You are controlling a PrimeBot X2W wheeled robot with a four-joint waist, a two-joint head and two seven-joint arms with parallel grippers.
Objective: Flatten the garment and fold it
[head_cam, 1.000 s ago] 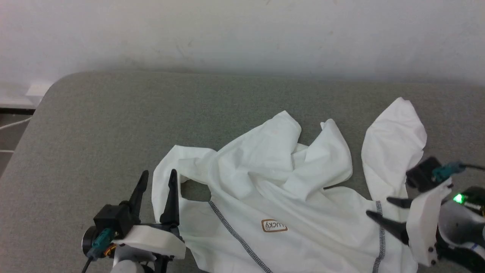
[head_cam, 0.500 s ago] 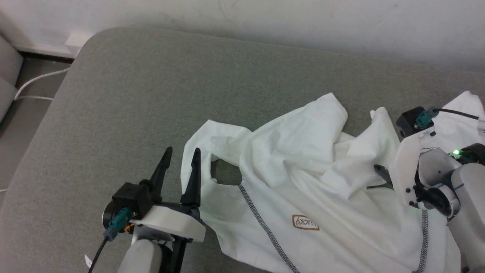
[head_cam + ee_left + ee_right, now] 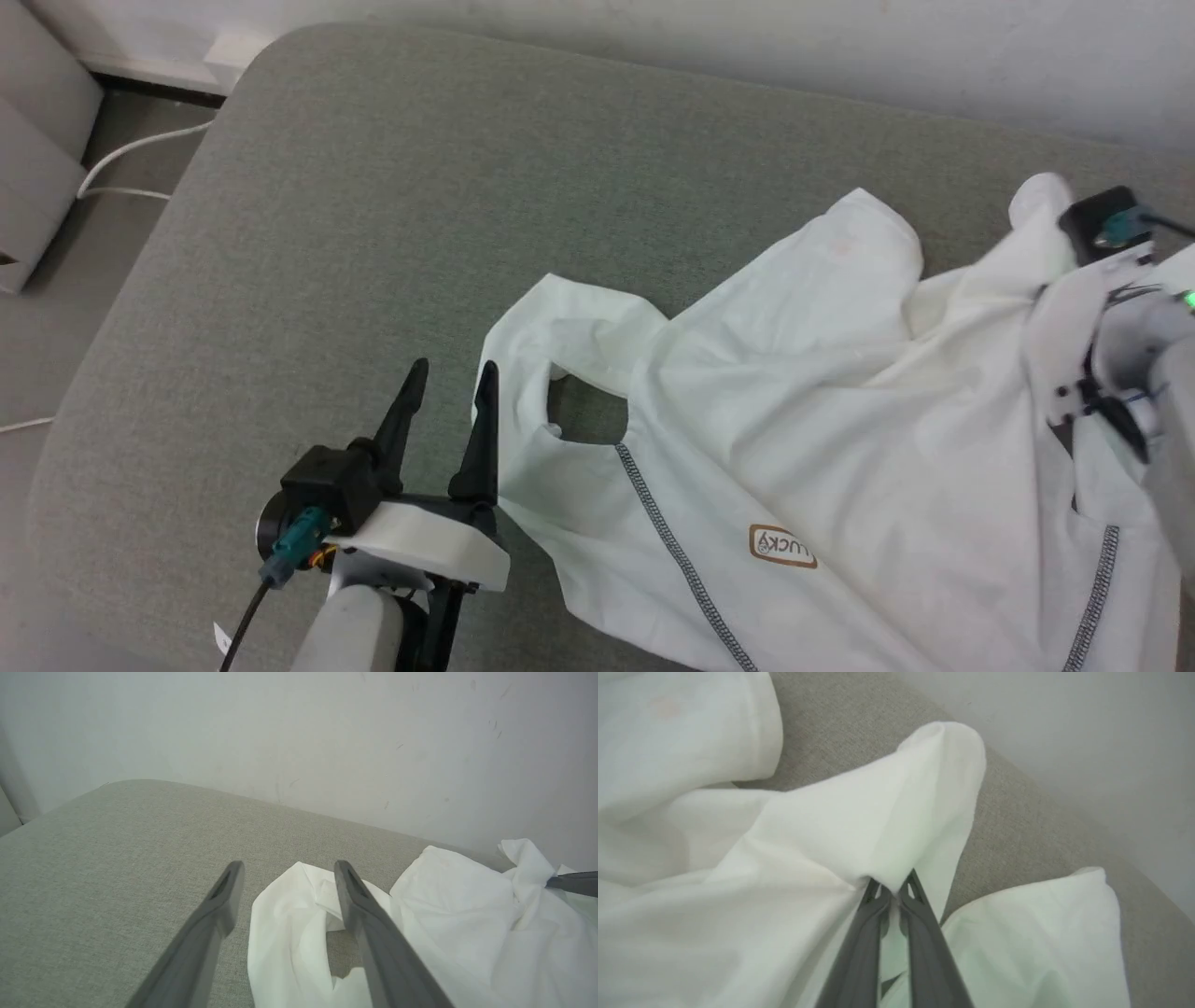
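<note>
Right gripper point(image 3: 891, 887) pinched tight on a raised fold of the garment point(image 3: 840, 411) (white tee, crumpled), which lies on the right half of the grey cushion point(image 3: 373, 187). Left gripper point(image 3: 455, 373) spread wide, holding nothing, one finger just beside the garment's edge.

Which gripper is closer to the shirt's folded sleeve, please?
Left. The left gripper hovers open just beside the folded sleeve, while the right gripper pinches the shirt at its far side.
</note>
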